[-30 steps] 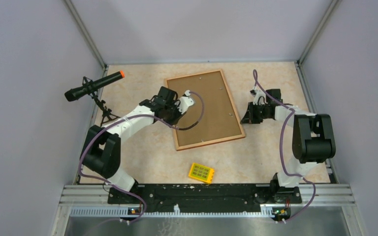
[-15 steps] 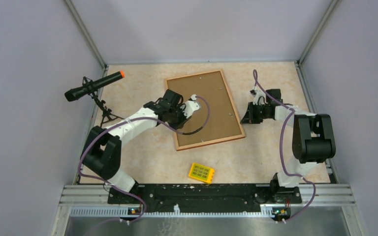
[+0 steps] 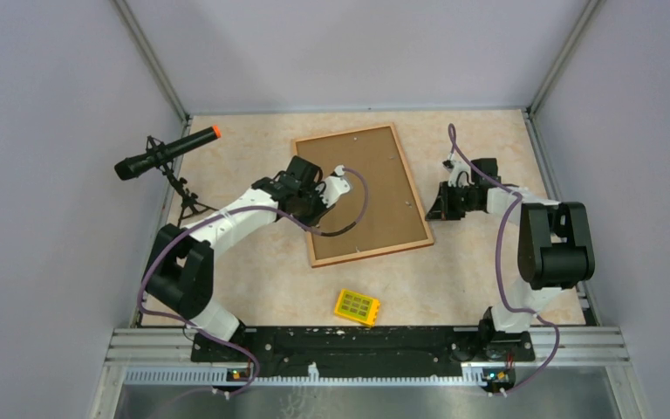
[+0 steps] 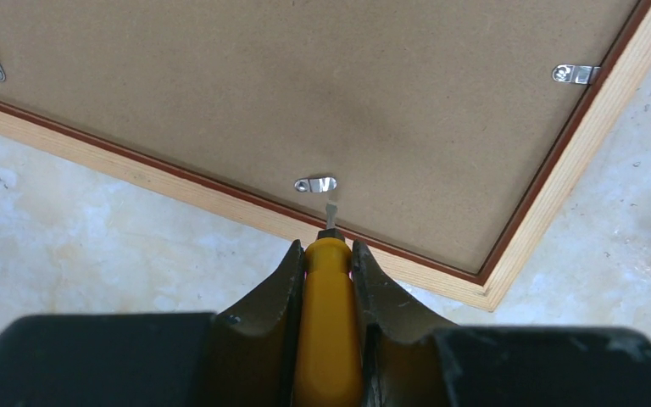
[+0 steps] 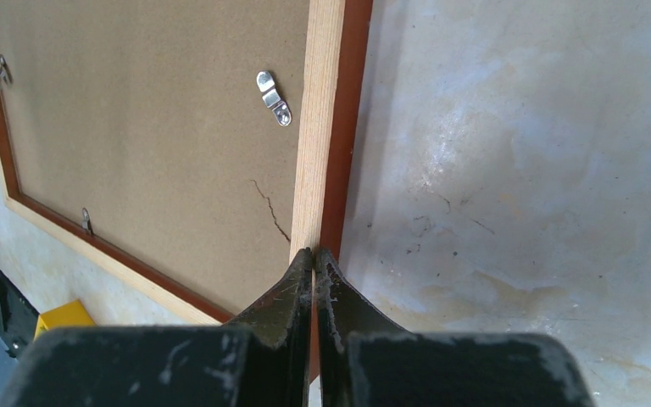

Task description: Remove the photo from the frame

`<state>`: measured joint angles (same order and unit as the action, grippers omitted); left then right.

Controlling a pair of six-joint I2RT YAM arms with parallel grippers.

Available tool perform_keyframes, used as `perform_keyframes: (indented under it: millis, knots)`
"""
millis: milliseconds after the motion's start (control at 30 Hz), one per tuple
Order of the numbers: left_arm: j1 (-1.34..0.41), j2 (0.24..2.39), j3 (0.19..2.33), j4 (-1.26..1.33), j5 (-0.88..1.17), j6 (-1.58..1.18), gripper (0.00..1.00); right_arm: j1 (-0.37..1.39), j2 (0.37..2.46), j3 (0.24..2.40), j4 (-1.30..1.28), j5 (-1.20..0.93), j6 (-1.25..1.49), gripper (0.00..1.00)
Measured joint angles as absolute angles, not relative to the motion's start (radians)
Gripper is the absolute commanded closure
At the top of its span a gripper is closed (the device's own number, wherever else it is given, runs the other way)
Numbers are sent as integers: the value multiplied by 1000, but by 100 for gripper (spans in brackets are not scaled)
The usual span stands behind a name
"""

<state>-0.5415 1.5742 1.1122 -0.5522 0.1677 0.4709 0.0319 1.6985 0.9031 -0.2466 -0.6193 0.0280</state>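
The frame (image 3: 375, 183) lies face down on the table, its brown fibreboard back (image 4: 305, 85) up inside a light wood rim. The photo is hidden under the back. My left gripper (image 3: 321, 192) is at the frame's left edge, shut on a yellow-handled screwdriver (image 4: 329, 322). The screwdriver's thin tip points at a small metal clip (image 4: 316, 184) on the back. In its own wrist view the left gripper (image 4: 329, 250) sits just outside the rim. My right gripper (image 3: 441, 204) is shut and empty, with its tips (image 5: 314, 254) at the frame's right rim (image 5: 318, 127).
A small yellow block (image 3: 357, 307) lies on the table near the front, below the frame. A black telescope on a tripod (image 3: 166, 153) stands at the left. More metal clips (image 5: 273, 97) sit along the frame's back. Purple walls close in both sides.
My left gripper has shifted slightly right along the frame's left edge with the screwdriver. The right arm and the frame have not moved.
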Motion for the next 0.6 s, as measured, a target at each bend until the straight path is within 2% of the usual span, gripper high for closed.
perform_keyframes:
  millis: [600]
  knots:
    - [-537,1606,1114,-477,159,443,100,30,1709,906,-247,-638,28,100]
